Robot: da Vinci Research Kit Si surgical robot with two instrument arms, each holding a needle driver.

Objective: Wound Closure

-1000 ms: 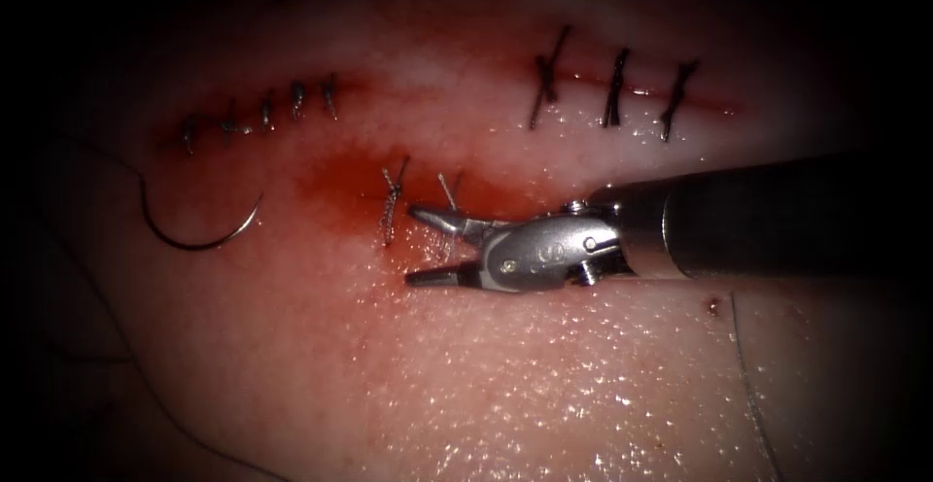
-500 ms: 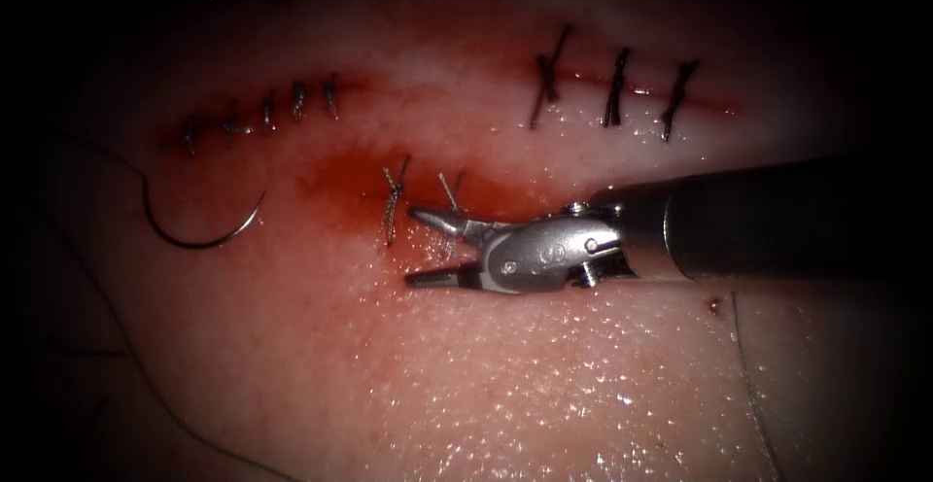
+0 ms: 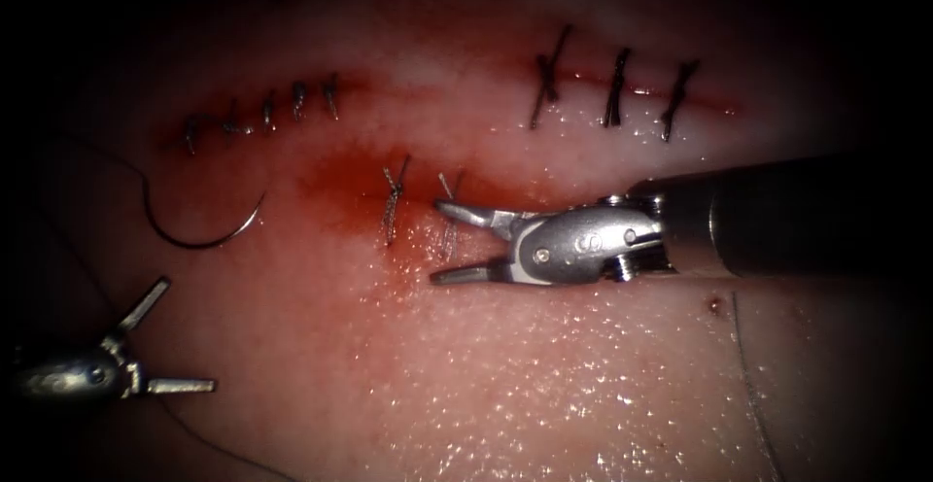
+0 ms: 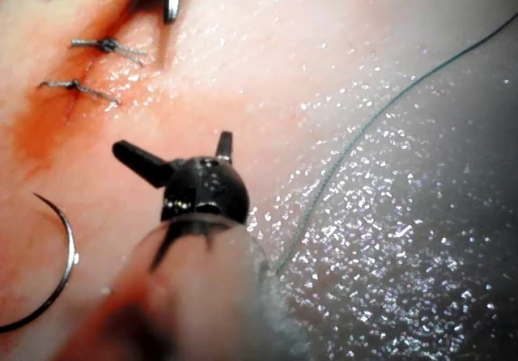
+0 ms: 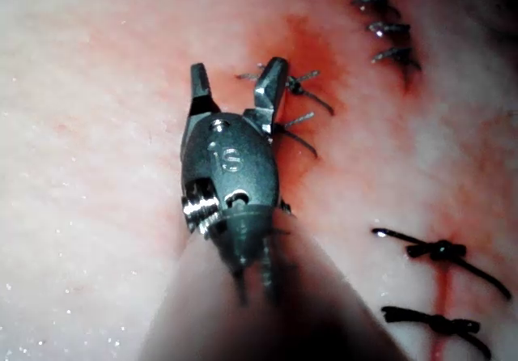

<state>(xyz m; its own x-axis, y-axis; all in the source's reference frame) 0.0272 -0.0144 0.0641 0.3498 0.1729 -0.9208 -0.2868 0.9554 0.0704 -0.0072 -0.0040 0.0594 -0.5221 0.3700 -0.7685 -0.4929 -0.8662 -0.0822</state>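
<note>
While the needle (image 3: pixel 199 222) lies free on the tissue (image 3: pixel 544 385) at left, nothing is held: left tool (image 3: pixel 175 341) and right tool (image 3: pixel 442 241) are spread wide.

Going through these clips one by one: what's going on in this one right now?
Suturing practice on the tissue. Both tools have open jaws and hold nothing. The right tool sits beside two stitches in the red fluid. The left tool has just come into the endoscope view at lower left. The needle lies free on the tissue surface, left of those stitches, not in the tissue, with its thread trailing loose.
</note>
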